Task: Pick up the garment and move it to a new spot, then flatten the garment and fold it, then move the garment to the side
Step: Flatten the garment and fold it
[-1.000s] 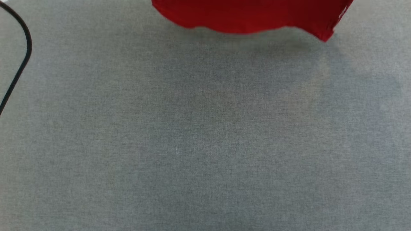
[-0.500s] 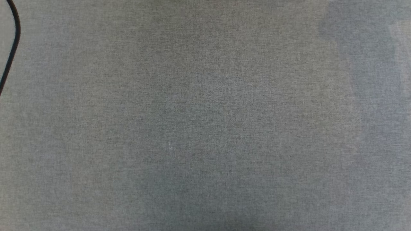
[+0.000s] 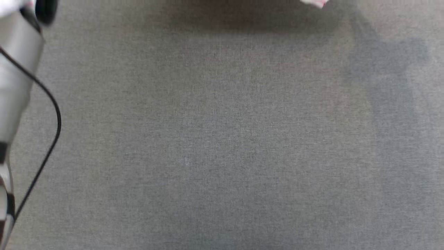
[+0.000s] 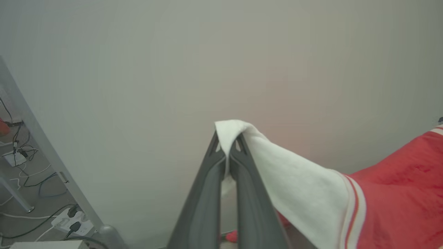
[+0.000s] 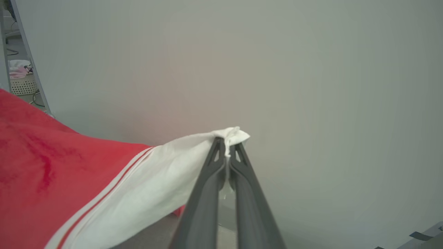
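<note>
Spanning from left gripper (image 4: 227, 147) to right gripper (image 5: 226, 145), garment (image 4: 398, 197) clamped by sleeves.

Red soft shirt (image 4: 398, 193) with white sleeves and thin red-and-white stripes beside the sleeves. Hangs up in the air, stretched out sideways. Pinched tight at both white sleeve tips, dipping a little in between.

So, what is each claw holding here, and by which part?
Both hold the shirt: left claw pinches the end of one white sleeve, right claw the other sleeve.
</note>
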Robot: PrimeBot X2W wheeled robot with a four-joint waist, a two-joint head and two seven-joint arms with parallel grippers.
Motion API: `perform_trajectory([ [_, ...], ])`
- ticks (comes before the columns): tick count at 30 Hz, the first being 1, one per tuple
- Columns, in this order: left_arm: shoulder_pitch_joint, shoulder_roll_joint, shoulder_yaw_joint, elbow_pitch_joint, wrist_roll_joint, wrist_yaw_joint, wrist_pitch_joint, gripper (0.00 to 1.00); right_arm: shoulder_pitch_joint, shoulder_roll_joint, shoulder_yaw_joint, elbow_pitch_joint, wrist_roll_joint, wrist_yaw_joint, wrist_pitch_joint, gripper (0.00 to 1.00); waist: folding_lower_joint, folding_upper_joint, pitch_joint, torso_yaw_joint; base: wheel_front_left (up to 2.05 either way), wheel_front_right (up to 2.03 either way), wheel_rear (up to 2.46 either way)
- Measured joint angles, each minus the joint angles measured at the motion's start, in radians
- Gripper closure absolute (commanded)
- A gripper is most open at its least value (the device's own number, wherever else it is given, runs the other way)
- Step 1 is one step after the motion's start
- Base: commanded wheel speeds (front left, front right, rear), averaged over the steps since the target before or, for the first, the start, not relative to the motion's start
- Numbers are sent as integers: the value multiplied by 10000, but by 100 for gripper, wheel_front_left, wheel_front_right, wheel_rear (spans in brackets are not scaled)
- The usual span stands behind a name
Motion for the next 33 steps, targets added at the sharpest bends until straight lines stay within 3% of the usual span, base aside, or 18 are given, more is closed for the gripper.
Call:
perform_trajectory([
  [5,2028,339,48,-702,-253,90,-65,100,1722,-69,255,-314,142,0,-357,100,0,0,-589,-9,0,0,0],
  [16,7056,1290,341,-2947,-1256,1195,-86,100,6099,-364,-151,-1578,291,0,-500,100,-1,0,-2061,-15,0,0,0],
  [20,8520,1601,259,-3712,-1333,1779,-86,100,7567,-462,-579,-1994,362,0,-347,100,-1,0,-2533,10,0,0,0],
  [33,11677,2201,226,-5081,-2307,2892,-67,100,11855,-182,-2543,-3101,94,2,430,100,-2,0,-3598,190,0,0,0],
])
